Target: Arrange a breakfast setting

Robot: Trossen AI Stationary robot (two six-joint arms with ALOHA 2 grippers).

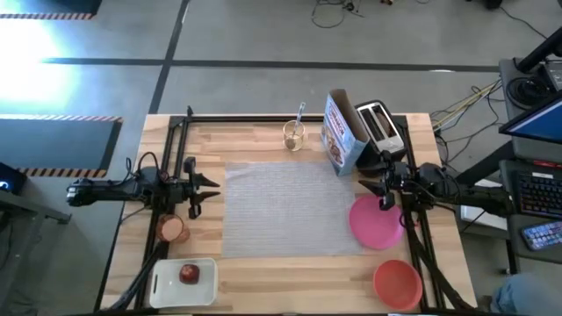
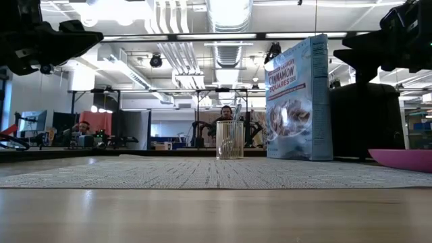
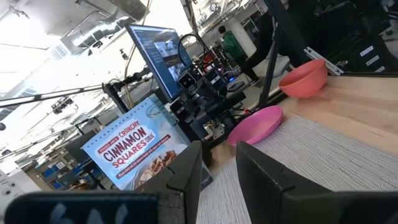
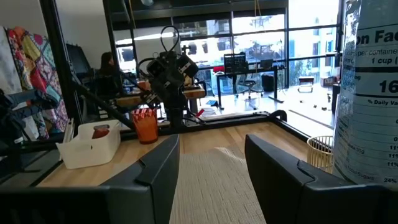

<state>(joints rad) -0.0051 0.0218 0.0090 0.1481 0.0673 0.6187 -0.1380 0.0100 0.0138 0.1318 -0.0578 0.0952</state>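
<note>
A grey woven mat [image 1: 290,209] lies flat in the table's middle. The round pink plate [image 1: 376,221] rests on the mat's right edge, and the orange-red bowl [image 1: 397,283] stands at the near right corner. The small orange cup [image 1: 171,229] stands near the left edge. The red apple [image 1: 189,273] lies in a white tray [image 1: 183,281]. A metal spoon [image 1: 299,114] stands in a mesh cup [image 1: 294,133] at the far edge. My left gripper [image 1: 206,186] hovers open left of the mat, and my right gripper [image 1: 373,186] hovers open above the plate's far side.
A cereal box [image 1: 342,132] stands upright beside a toaster [image 1: 379,125] at the far right. Black frame rails [image 1: 176,149] run along the table's left, far and right sides. Bare wood shows along the near edge between the tray and the bowl.
</note>
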